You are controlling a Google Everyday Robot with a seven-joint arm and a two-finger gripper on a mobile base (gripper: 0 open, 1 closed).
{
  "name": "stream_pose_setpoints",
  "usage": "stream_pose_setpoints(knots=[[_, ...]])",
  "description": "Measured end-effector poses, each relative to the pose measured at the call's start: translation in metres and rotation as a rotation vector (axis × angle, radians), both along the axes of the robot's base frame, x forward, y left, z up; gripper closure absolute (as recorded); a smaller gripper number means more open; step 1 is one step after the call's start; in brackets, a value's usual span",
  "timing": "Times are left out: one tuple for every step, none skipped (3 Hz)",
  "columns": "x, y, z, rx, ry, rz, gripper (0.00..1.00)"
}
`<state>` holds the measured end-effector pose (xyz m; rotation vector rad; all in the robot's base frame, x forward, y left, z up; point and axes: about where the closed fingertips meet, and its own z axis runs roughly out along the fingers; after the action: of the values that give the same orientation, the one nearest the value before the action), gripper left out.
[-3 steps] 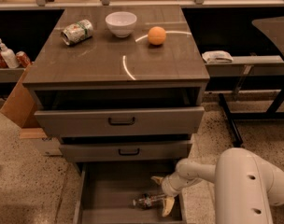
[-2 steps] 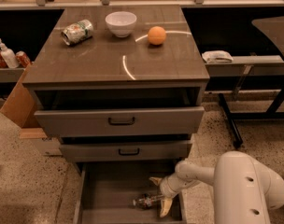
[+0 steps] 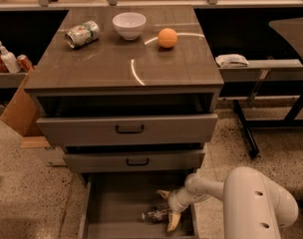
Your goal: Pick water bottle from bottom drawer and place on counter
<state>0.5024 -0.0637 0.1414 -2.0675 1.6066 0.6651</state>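
Note:
The bottom drawer is pulled out at the foot of the cabinet. The water bottle lies on its side on the drawer floor toward the right. My gripper reaches down into the drawer from the right on a white arm. Its two pale fingers are spread, one on each side of the bottle's right end. They are not closed on it. The counter is the glossy dark top of the cabinet above.
On the counter stand a crushed green-and-white can, a white bowl and an orange. Two upper drawers with black handles stick out slightly. A cardboard box sits left; a dark table leg stands right.
My gripper has shifted slightly left in the drawer, closer around the bottle. The bottle has not moved.

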Motion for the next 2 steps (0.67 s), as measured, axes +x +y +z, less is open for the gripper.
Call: stream_pose_setpoints(knots=[[0.0008, 0.0031, -0.0116, -0.007, 0.002, -0.002, 0.18], [0.0005, 0.0036, -0.0182, -0.008, 0.003, -0.005, 0.42]])
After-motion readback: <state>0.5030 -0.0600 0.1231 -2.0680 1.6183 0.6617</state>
